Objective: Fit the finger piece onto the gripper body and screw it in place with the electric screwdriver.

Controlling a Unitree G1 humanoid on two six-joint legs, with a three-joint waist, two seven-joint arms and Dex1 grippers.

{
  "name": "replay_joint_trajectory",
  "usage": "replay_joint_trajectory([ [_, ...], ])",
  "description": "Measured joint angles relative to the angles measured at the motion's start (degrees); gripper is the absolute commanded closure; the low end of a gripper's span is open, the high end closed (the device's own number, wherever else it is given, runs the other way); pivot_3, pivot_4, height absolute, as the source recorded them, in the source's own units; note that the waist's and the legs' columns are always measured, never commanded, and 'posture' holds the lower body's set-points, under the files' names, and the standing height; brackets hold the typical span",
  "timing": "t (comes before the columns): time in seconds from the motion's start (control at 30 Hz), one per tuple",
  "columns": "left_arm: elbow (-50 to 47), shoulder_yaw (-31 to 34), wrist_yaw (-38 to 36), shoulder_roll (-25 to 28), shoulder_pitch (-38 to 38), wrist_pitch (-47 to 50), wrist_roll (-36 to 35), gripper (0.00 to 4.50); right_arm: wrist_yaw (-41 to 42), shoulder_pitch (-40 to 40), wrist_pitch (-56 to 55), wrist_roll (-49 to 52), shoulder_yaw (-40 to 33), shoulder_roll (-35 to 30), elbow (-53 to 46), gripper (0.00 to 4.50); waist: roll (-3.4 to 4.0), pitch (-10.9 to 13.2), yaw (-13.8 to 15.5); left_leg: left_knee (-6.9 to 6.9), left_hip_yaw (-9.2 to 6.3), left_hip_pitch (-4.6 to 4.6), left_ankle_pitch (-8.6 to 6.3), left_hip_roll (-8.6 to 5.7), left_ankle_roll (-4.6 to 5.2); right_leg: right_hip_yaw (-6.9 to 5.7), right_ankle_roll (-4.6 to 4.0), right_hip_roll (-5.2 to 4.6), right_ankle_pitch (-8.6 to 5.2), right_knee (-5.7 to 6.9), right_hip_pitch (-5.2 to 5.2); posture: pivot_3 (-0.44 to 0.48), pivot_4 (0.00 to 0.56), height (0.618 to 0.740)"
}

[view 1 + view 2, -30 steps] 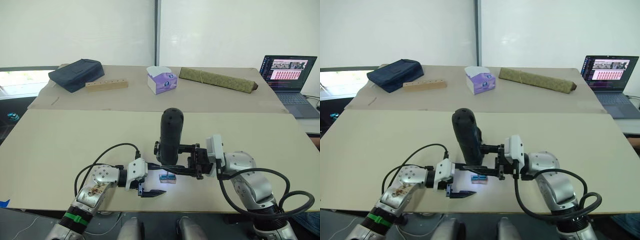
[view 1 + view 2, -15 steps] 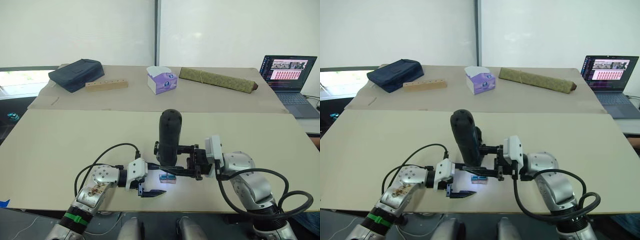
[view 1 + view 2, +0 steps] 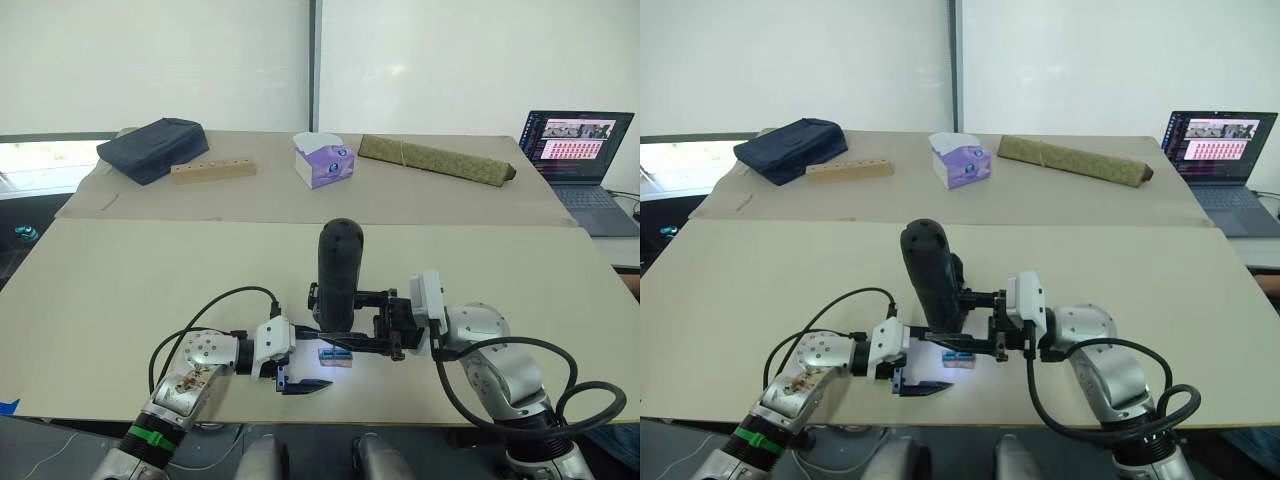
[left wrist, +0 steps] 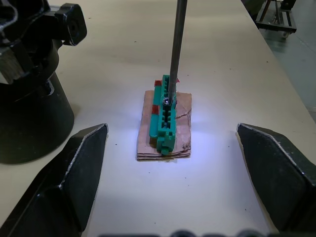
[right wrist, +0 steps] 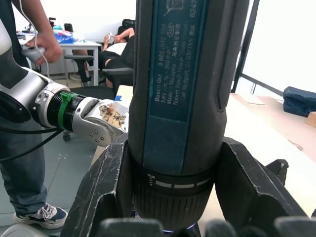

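Right claw (image 3: 992,322): clamped round the barrel of the electric screwdriver (image 3: 930,275), which stood upright, rounded end uppermost, near the front-centre of the surface (image 3: 760,270).
Screwdriver bit (image 4: 175,47): descended vertically; its tip sat on the green screw holder (image 4: 165,113), a notched strip lying on a brown card pad (image 4: 180,126).
Left claw (image 3: 298,378): fingers (image 4: 74,177) apart and empty, hovering low over the surface at about 9 o'clock from the holder, one finger to each side of it in the wrist view.
Gripper body (image 4: 27,94): squat black block standing on the surface just beside the holder, close behind the bit as seen from the head camera.
Finger piece: could not be identified apart from the body.
Step, as judged: screw pick-up from the holder; fitting apparently not yet done.
Risk 1: the bit might miss the screw head if off-centre, leaving the screw behind.
Risk 2: a tilted barrel could drag the light holder and card sideways.
Risk 3: the tall tool could slip in the claw under downward pressure.
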Motion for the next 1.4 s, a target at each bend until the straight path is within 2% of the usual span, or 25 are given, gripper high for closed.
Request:
replay_joint_trajectory([
  [1.4,0.11,0.34,0.27,-0.27,0.07,0.15,-0.13,0.08,0.74,-0.03,-0.1,0.02,-0.71,0.12,1.44,2.58,0.1,-0.16,0.04,0.0,0.01,0.03,0.0,-0.01,0.0,0.01,0.0,0.0,0.0,-0.01,0.03,0.0,0.15,0.74],
])
